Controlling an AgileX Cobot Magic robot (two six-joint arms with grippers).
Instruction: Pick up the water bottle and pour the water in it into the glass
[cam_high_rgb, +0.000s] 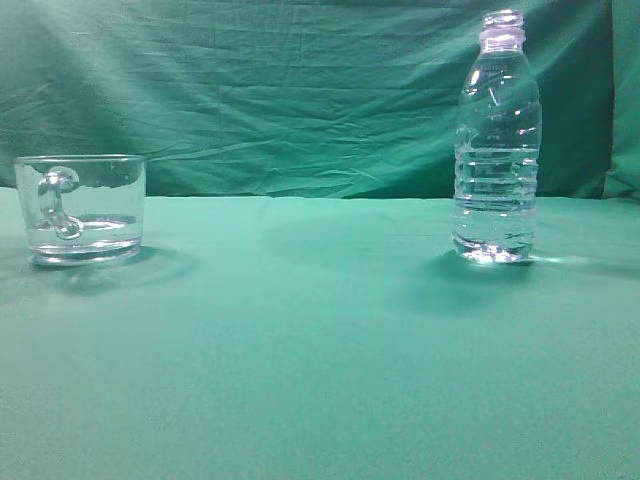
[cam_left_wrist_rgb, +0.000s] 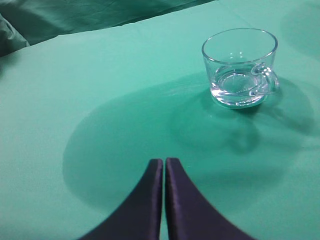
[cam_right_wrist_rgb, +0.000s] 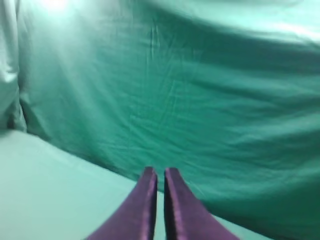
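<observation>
The water bottle (cam_high_rgb: 497, 150) stands upright and uncapped at the right of the exterior view, with clear water in it. The glass (cam_high_rgb: 82, 208), a short clear mug with a looped handle, stands at the left; it also shows in the left wrist view (cam_left_wrist_rgb: 239, 66), a little clear liquid at its bottom. My left gripper (cam_left_wrist_rgb: 164, 161) is shut and empty, held over the cloth well short of the glass. My right gripper (cam_right_wrist_rgb: 160, 171) is shut and empty, facing the backdrop; the bottle is out of its view. Neither gripper shows in the exterior view.
A green cloth covers the table (cam_high_rgb: 320, 350). A wrinkled green backdrop (cam_high_rgb: 280, 90) hangs behind it and also fills the right wrist view (cam_right_wrist_rgb: 200, 90).
</observation>
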